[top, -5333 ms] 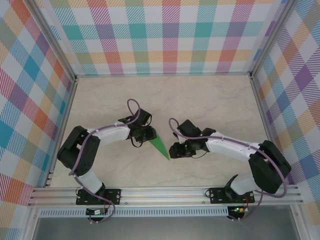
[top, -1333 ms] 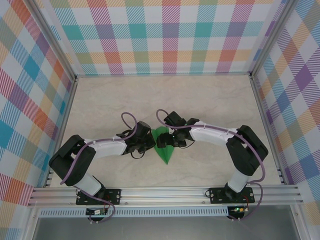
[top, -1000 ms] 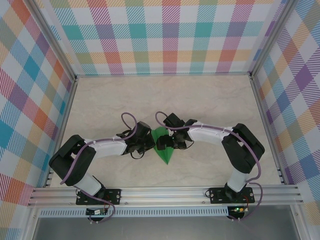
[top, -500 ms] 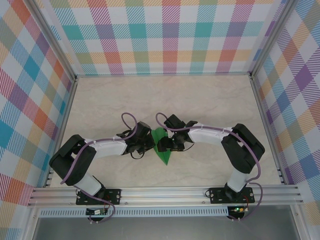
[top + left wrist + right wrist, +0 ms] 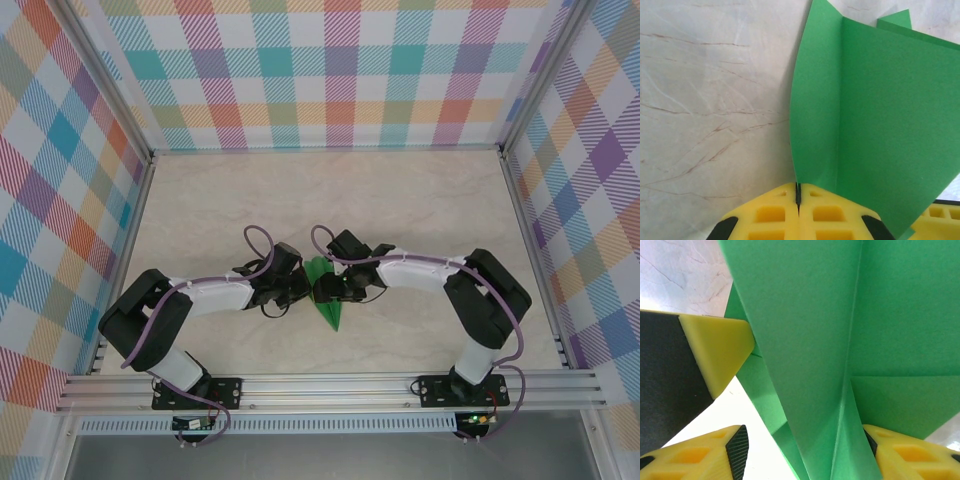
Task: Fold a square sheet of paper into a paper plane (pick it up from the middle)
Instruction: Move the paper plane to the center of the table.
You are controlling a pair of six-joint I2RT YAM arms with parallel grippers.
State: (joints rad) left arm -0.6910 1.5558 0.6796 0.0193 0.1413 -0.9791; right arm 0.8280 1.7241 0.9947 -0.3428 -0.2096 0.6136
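Near rail: both arm bases sit here, and the arms curve inward to meet just past it.
Left gripper: pressed together; in the left wrist view its yellow pads meet at a thin seam with an edge of the green paper caught in it.
Right gripper: spread, straddling the fold from the other side. In the right wrist view one finger stands clear of the paper with bare table showing between, while the other lies against it. Not a pinch as seen.
Paper plane: between the two grippers, low over the table's near middle, with its point aimed at the rail. Up close it shows a sharp centre crease and layered flaps, one panel standing upright.
Done: the nose and centre folds look made — the outline is a narrow dart, no longer a square.
Left: by my judgement, pressing down the wings and letting go; how flat the far layers lie cannot be told.
Table: pale marbled top stretching beyond the grippers.
Walls: bright plaid panels at the back and sides.
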